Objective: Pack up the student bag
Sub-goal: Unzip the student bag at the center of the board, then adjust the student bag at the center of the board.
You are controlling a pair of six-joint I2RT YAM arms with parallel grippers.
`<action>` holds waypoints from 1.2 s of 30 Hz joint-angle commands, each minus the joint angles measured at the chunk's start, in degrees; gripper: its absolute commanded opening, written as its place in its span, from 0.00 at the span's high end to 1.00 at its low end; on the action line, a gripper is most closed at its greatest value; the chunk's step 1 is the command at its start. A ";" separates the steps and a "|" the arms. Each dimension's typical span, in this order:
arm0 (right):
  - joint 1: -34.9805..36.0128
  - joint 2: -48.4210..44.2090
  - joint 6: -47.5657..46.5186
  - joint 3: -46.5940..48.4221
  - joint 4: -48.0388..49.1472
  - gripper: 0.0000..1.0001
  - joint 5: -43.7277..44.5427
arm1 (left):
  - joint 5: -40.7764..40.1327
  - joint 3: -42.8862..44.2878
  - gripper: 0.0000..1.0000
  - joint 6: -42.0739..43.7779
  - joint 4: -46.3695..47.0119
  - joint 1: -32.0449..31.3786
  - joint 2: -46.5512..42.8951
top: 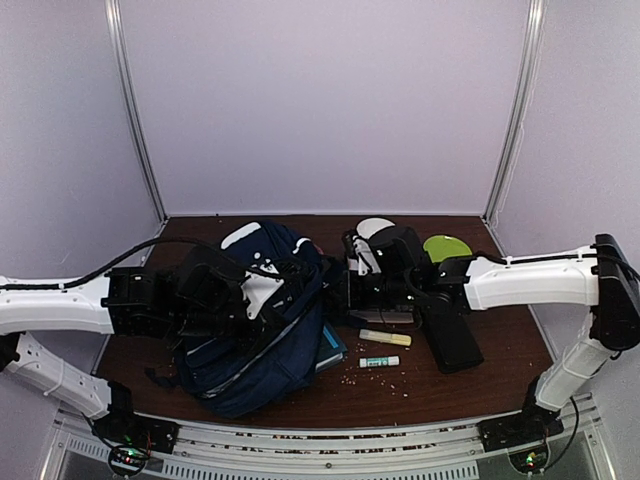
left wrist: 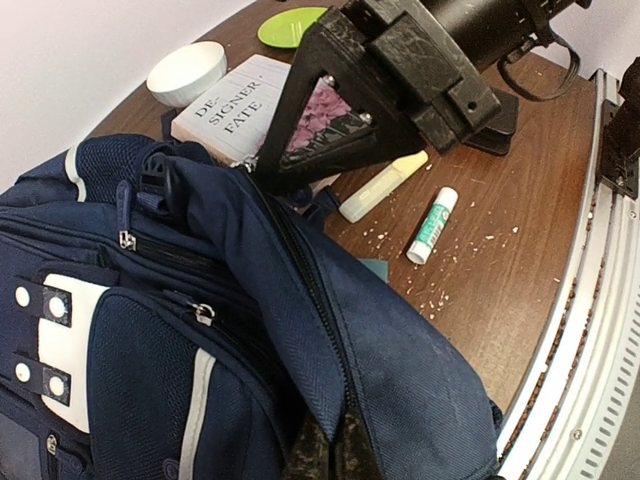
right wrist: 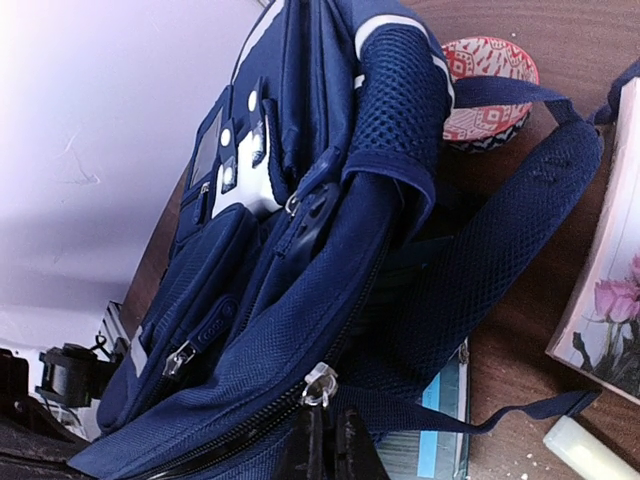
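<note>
Student bag (top: 262, 335), navy with white trim, lies left of centre on the brown table (top: 490, 390). The left gripper (left wrist: 330, 452) is clenched on the fabric edge along the bag's zip. The right gripper (right wrist: 322, 432) is clenched on a zip pull at the bag's edge, so both jaws grasp the bag. To the right lie a book (left wrist: 235, 105), a yellow stick (left wrist: 385, 185) and a green-and-white tube (left wrist: 433, 225), with a white bowl (left wrist: 187, 72) and green plate (left wrist: 290, 25) farther back. A flat black case (top: 450, 335) lies further right. A red-patterned bowl (right wrist: 490, 85) sits beside a strap.
</note>
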 commanded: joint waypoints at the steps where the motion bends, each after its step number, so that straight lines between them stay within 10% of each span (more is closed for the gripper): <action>1: -2.86 -3.14 1.44 -0.26 0.20 0.77 3.16 | -3.26 4.02 1.00 1.06 -1.47 0.53 2.60; 8: -2.51 -12.74 8.37 -11.47 2.96 0.32 1.03 | -3.54 13.28 1.00 1.83 0.98 1.86 10.72; 24: 4.28 -2.11 22.02 -16.61 24.13 0.23 -7.21 | -1.99 28.50 1.00 2.54 2.72 3.73 19.44; 27: 4.45 0.87 22.88 -15.59 23.29 0.37 -5.65 | -1.27 29.35 1.00 2.64 2.67 4.15 20.75; 32: 4.45 0.26 23.05 -17.51 24.37 0.94 -2.48 | -1.38 29.28 0.97 2.46 1.58 4.54 20.70; 36: 3.97 -1.90 21.80 -17.43 21.83 1.00 -2.14 | -0.43 26.53 0.48 2.89 0.07 4.70 18.31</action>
